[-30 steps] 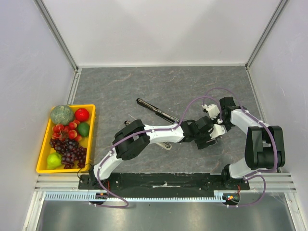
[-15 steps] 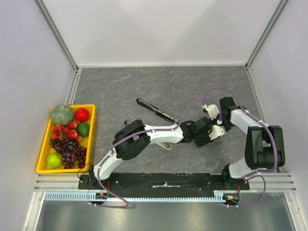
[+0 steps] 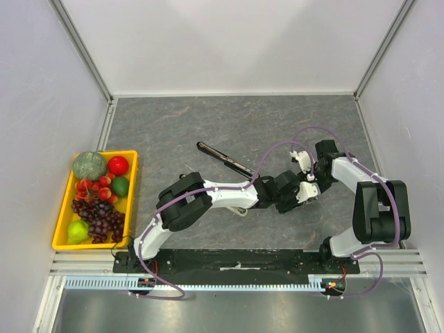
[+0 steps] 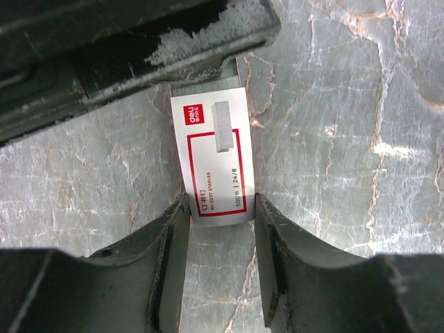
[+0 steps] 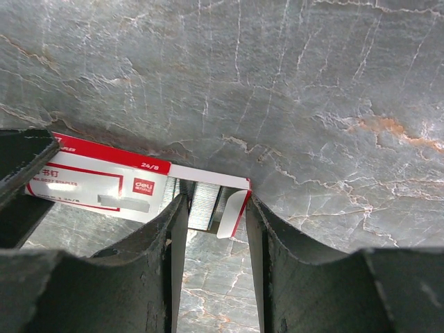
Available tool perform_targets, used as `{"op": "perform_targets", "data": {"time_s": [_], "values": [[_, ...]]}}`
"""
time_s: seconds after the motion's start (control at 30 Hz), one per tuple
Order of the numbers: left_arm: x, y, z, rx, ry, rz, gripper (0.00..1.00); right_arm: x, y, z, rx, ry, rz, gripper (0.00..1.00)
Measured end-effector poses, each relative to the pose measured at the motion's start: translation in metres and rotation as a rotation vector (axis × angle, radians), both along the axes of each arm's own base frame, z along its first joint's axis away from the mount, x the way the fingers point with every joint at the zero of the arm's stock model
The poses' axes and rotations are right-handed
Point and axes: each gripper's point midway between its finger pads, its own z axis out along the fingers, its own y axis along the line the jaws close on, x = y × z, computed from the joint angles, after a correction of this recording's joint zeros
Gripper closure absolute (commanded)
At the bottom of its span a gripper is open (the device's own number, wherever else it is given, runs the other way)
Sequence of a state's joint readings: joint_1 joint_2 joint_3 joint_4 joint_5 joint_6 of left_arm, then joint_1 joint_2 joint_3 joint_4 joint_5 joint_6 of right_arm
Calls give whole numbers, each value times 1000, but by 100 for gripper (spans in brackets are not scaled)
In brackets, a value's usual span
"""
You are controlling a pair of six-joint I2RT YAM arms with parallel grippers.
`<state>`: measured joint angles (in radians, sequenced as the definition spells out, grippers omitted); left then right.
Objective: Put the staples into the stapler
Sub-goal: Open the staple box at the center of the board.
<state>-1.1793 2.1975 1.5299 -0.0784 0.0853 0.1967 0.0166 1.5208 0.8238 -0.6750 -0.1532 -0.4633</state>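
Staples (image 5: 203,200) showed as grey strips at the open end of their box (image 5: 97,184), low in the right wrist view. The right gripper (image 5: 216,208) had its two fingers pinched on that open end, with the loose flap (image 5: 234,208) just inside the right-hand finger. In the left wrist view the left gripper (image 4: 220,208) was pinched on the opposite, closed end of the white and red box, at the lower middle of the frame. So we had the box held between both grippers, a little above the grey table (image 3: 208,118), right of centre in the top view.

We judged the task to be at an early stage. The box was open and the strips were exposed, but none had been drawn out. The stapler (image 3: 223,159) lay near the middle of the top view, up and left of the grippers and well apart from them. Whether it was opened we could not tell. Taking out a strip and loading it was all left to do. A yellow tray (image 3: 134,201) of fruit (image 3: 97,194) sat at the far left.
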Motion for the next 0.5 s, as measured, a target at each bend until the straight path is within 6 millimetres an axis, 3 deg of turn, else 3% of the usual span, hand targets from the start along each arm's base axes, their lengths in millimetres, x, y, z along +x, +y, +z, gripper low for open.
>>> {"op": "perform_targets", "data": {"time_s": [0.5], "values": [[-7,17,-1,22,10,1,54,1,-1,0,-3,2,-1,55]]}}
